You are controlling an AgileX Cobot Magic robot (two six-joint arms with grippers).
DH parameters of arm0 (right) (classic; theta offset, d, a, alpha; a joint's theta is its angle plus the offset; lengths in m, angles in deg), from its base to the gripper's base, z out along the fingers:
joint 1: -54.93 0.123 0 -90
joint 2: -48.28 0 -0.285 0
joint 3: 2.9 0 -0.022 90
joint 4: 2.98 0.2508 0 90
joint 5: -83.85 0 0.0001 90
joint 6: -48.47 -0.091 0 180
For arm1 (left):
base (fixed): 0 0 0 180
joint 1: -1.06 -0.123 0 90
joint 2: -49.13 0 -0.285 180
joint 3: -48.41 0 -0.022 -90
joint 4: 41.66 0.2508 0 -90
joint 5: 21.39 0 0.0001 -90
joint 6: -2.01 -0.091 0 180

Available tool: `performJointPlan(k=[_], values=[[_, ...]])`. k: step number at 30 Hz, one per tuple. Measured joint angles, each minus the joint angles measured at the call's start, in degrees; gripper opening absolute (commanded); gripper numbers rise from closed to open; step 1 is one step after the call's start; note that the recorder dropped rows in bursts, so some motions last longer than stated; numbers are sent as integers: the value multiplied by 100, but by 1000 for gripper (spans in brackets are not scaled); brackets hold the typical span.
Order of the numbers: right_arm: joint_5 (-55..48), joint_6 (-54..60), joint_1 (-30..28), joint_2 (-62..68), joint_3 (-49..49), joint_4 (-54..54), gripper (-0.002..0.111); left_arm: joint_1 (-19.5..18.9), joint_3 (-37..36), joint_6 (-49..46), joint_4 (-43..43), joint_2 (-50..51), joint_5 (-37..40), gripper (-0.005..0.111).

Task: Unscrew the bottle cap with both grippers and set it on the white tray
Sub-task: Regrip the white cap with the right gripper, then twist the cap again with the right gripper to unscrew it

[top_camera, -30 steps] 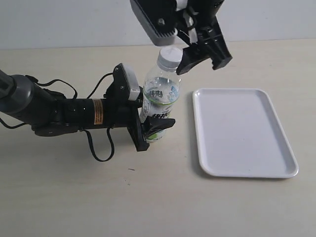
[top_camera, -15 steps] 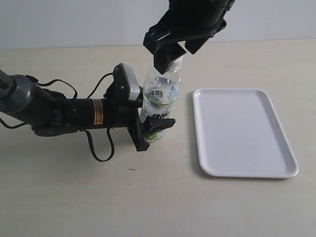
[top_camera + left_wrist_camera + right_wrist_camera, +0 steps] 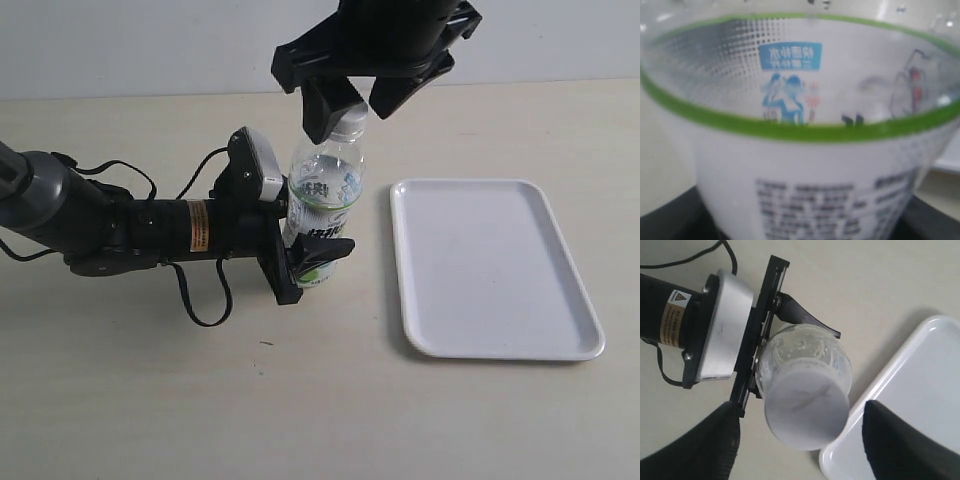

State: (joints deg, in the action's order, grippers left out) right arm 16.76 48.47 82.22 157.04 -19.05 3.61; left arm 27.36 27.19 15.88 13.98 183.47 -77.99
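The bottle (image 3: 322,190) stands upright on the table, with my left gripper (image 3: 310,243) shut on its labelled lower body; its label fills the left wrist view (image 3: 805,150). The white bottle cap (image 3: 351,122) sits on the neck. My right gripper (image 3: 357,108) hangs over it from above, open, one finger on each side of the cap. In the right wrist view the cap (image 3: 806,410) lies between the two black fingers (image 3: 695,450), with a gap on both sides. The white tray (image 3: 490,270) lies flat to the right of the bottle.
The left arm's thick black body with an orange label (image 3: 198,224) and looping cables (image 3: 205,300) lies across the table to the left of the bottle. The tray's near corner (image 3: 920,405) is close beside the bottle's base.
My right gripper has turned to straddle the cap. The bottle and the left gripper have stayed put.
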Motion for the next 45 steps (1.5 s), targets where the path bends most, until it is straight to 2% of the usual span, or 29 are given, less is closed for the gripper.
performJointPlan(k=[7,18,34,37,44,45], values=[[175,0,0,0,0,13,64,0,0,0,0,0,0,1],[186,477,0,0,0,51,55,0,0,0,0,0,0,1],[23,674,0,0,0,55,53,0,0,0,0,0,0,1],[23,685,0,0,0,55,44,0,0,0,0,0,0,1],[23,695,0,0,0,42,3,0,0,0,0,0,0,1],[23,695,0,0,0,42,0,0,0,0,0,0,0,1]])
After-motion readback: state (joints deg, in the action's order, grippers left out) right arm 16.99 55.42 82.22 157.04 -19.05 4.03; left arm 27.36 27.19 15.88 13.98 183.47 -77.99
